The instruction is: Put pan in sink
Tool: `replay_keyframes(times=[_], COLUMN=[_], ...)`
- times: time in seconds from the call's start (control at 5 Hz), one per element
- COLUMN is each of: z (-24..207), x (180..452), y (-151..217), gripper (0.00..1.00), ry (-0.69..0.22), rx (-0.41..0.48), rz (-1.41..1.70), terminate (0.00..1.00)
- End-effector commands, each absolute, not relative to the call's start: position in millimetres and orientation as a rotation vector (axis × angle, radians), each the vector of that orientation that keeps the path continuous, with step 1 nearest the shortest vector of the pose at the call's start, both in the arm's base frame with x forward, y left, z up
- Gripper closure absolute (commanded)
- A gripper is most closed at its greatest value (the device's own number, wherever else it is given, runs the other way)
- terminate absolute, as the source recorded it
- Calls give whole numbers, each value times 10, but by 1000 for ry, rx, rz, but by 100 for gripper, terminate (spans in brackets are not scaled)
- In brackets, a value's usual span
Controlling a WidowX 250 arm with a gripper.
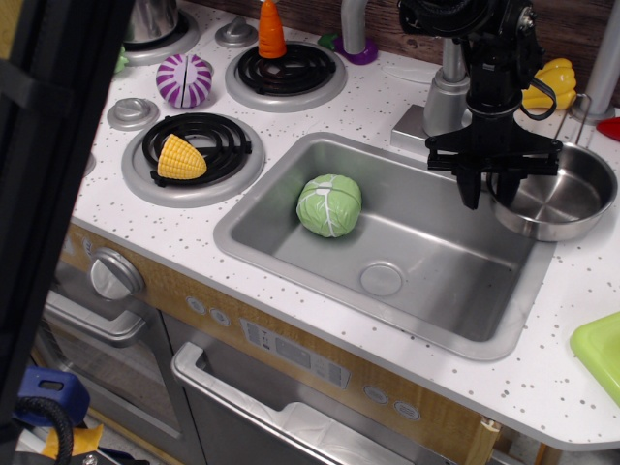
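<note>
The pan (567, 199), small, round and shiny steel, sits on the counter at the sink's right rim, with its thin wire handle pointing to the back. My gripper (490, 191) points straight down over the pan's left edge. Its black fingers (472, 189) have closed in on the rim, one outside over the sink and one inside the pan. The sink (436, 262) is a large silver basin with a round drain. A green cabbage (329, 204) lies in its left part.
The faucet base (441, 102) stands just behind the gripper and a yellow pepper (549, 82) lies behind the pan. A corn cob (180, 157) lies on the front burner. A purple vegetable (184, 79) and a carrot (272, 29) are at the back left. A green plate edge (601, 354) shows at far right.
</note>
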State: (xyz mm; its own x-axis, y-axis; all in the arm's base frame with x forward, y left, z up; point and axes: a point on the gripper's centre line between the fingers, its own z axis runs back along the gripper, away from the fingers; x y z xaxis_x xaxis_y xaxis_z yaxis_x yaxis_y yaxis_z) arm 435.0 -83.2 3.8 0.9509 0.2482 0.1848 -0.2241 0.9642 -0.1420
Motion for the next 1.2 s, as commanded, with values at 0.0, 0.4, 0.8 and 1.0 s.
replay_keyframes(times=[0.0,0.4,0.8,1.0], z=[455,627,480,372], x=[4355,3985,3673,3581], y=[-757,-346,120,276], gripper=[100,100,100,100], ry=[-227,-193,-197,-206], rx=[-101,-39,-22,-21], rz=[201,88,-44,-117], terminate=[0,0,0,0])
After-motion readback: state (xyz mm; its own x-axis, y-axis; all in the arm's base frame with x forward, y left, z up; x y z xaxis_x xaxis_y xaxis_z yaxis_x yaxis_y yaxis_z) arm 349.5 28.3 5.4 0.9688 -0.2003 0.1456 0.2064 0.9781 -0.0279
